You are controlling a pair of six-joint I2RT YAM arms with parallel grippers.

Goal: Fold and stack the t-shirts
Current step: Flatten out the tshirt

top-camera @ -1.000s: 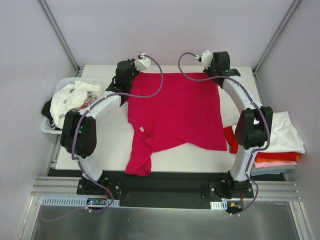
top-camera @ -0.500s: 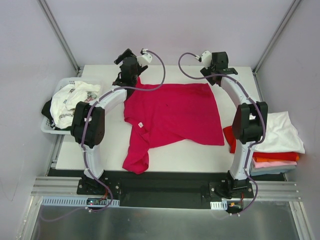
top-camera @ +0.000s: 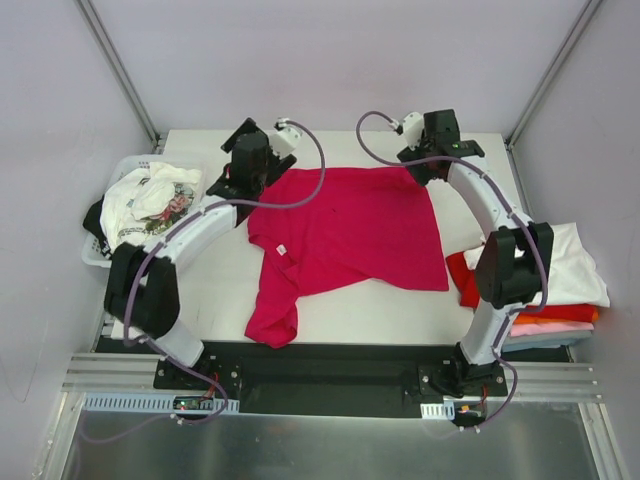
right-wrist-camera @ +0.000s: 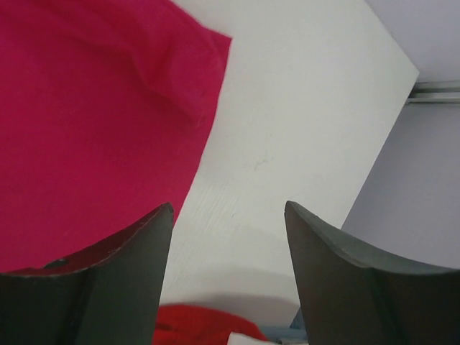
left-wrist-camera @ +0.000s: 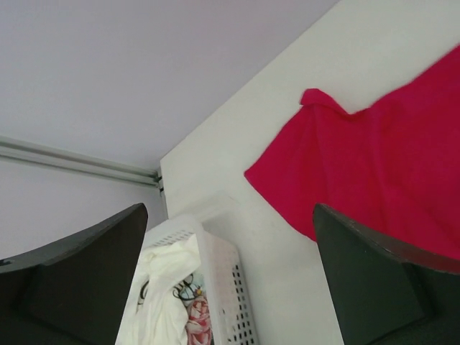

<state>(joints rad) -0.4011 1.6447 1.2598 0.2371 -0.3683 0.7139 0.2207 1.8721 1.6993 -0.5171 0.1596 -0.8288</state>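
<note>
A crimson-magenta t-shirt [top-camera: 350,230] lies spread on the white table [top-camera: 220,290], its near left part bunched toward the front edge. My left gripper [top-camera: 232,178] hovers open over the shirt's far left corner [left-wrist-camera: 316,100], with nothing between its fingers [left-wrist-camera: 86,266]. My right gripper [top-camera: 428,168] hangs open and empty beside the far right corner [right-wrist-camera: 208,43]. More t-shirts sit in a folded stack [top-camera: 555,285] at the right, white on top with red, orange and pink below. White printed t-shirts [top-camera: 150,200] fill the basket.
A white plastic basket [top-camera: 95,255] stands off the table's left edge, also seen in the left wrist view [left-wrist-camera: 230,280]. A red shirt edge [right-wrist-camera: 201,327] pokes out from the stack. Metal frame posts [top-camera: 120,70] rise at the back corners.
Both grippers went from shut to open and let go of the shirt's far edge. The shirt settled flat, slightly nearer. Both arms stayed raised.
</note>
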